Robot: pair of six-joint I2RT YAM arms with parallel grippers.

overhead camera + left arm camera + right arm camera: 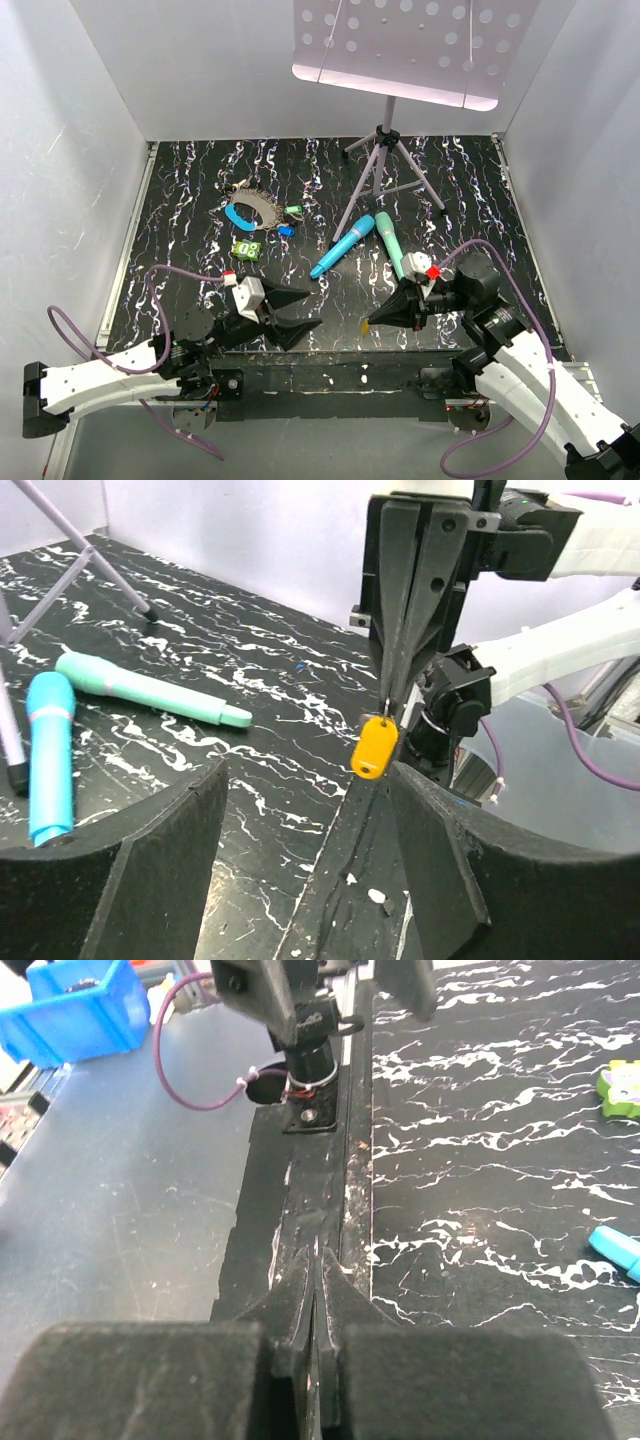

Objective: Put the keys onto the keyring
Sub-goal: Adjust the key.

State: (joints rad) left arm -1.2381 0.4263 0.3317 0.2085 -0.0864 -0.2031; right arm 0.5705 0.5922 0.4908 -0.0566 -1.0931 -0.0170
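Keys, status: the yellow key (375, 748) hangs from the right gripper (372, 322), pinched by its top end between fully closed fingertips, plastic head pointing down. It sits over the near edge of the table (470, 200), between the two arms.

Left gripper (315, 308): jaws spread wide with nothing between them, pointed toward the yellow key, near it but not touching. In the left wrist view the key shows in the gap between the two dark fingers (150, 880), farther off than their tips.

Right wrist view: the two fingers (300, 1305) are pressed together. The key itself is not visible from this angle.

Keyring (250, 210): flat on the table at the far left, grey loop with its blue curved part toward the left arm's side. It is well apart from both grippers.

Other keys: green key (293, 209) just to the right of the keyring, blue key (286, 230) a little nearer than that. Both lie loose on the table.

Also on the table:
- green block (246, 250), on the near side of the keyring
- blue stick (343, 247) and teal stick (389, 243), at the middle
- tripod (385, 160), behind the sticks
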